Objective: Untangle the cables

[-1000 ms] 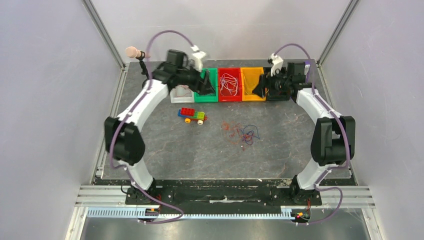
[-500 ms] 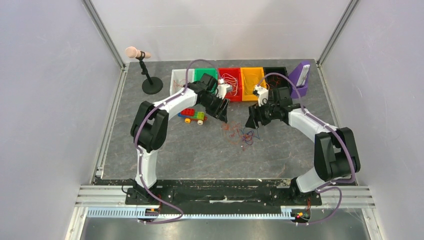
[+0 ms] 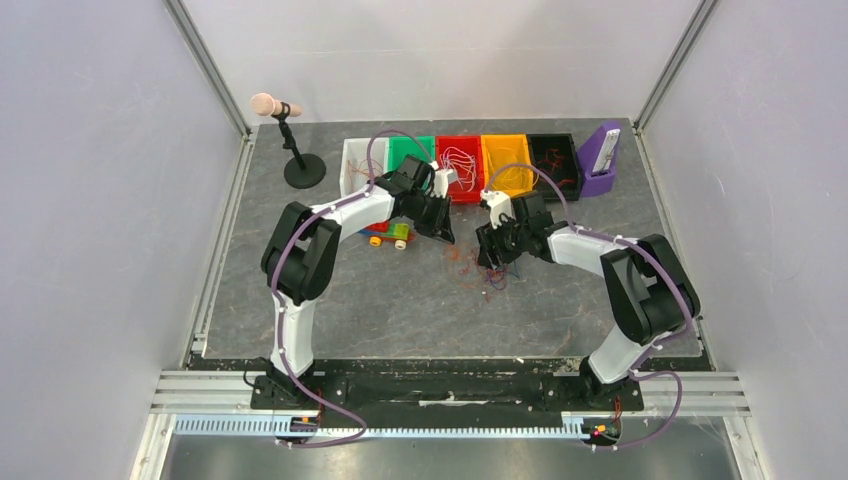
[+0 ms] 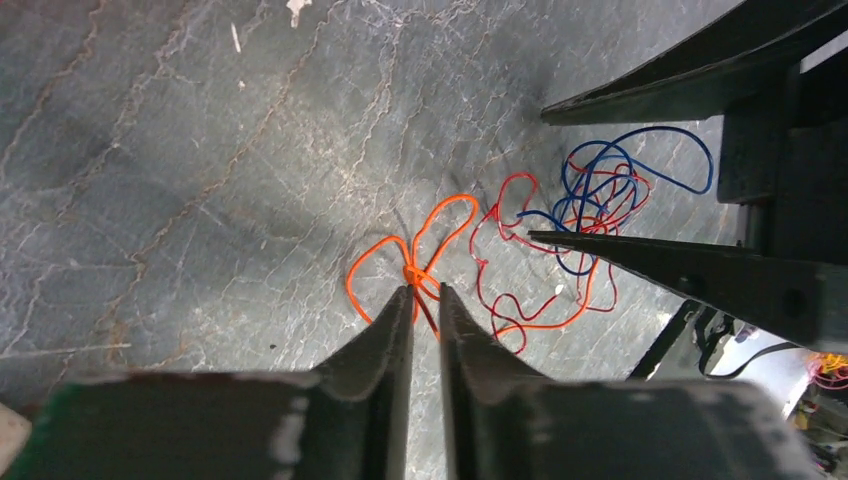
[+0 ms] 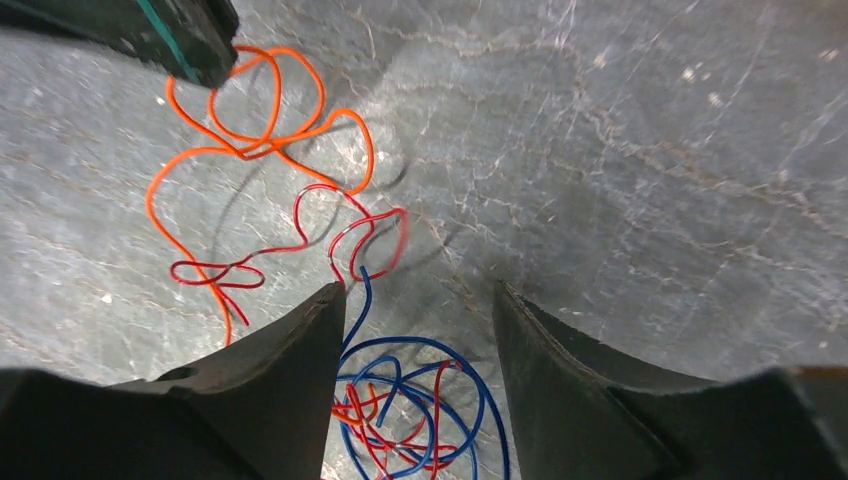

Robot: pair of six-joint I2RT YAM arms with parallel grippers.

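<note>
Here, cables [image 5: 300,260] under right claw [image 5: 420,330], spread, left claw [image 4: 425,300] beside.

The top external camera looked down from above and behind the arm bases, taking in the whole table [image 3: 330,290] from far off. Each wrist camera looked steeply down along its own fingers from close above the tabletop, the left gripper [image 4: 425,300] and right gripper [image 5: 415,300] filling the bottom of its view. All three views shared the cables [image 3: 487,268] near the table's middle, the two wrist views seeing the same orange, red and blue strands [image 4: 560,245] [image 5: 300,200] from opposite sides.
</note>
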